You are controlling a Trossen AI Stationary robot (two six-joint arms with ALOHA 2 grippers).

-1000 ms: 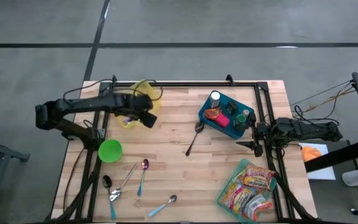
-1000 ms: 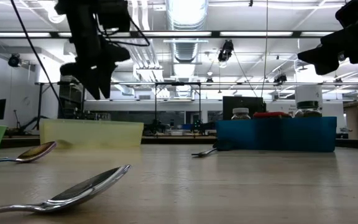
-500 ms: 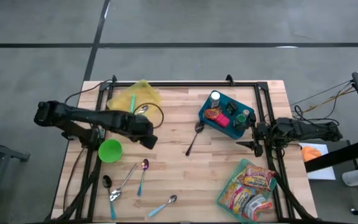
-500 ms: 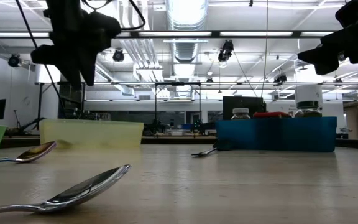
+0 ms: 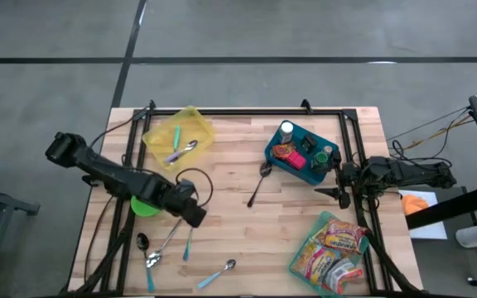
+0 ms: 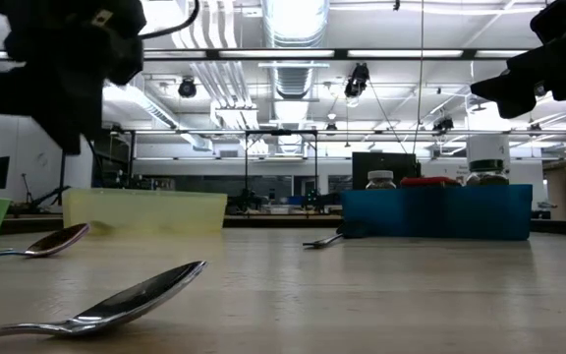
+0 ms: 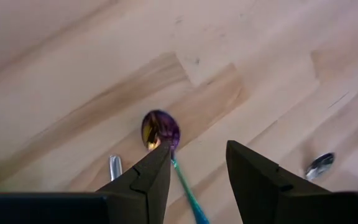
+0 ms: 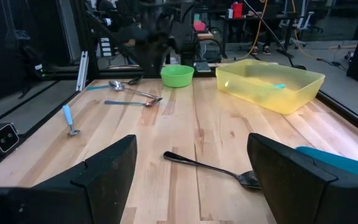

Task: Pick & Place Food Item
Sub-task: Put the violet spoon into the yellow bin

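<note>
My left gripper (image 5: 195,216) hangs open above the table's near left part, fingers pointing down. In the left wrist view its fingers (image 7: 197,149) stand over a spoon with a purple bowl (image 7: 160,129) and a teal handle, which lies flat on the wood and is not touched. Food items stand in the blue bin (image 5: 302,154), and snack bags (image 5: 334,248) lie at the near right. My right gripper (image 5: 338,179) waits open and level at the table's right edge, next to the blue bin.
A yellow bin (image 5: 179,136) at the far left holds a spoon. A green bowl (image 5: 143,205) sits partly under my left arm. More spoons (image 5: 157,244) lie near the front edge, one (image 5: 218,273) farther right. A black spoon (image 5: 259,182) lies mid-table.
My left gripper has swung from above the yellow bin toward the table's near edge, sinking a little and turning at the wrist. It now hangs over the purple spoon. The bin and the spoon in it show uncovered.
</note>
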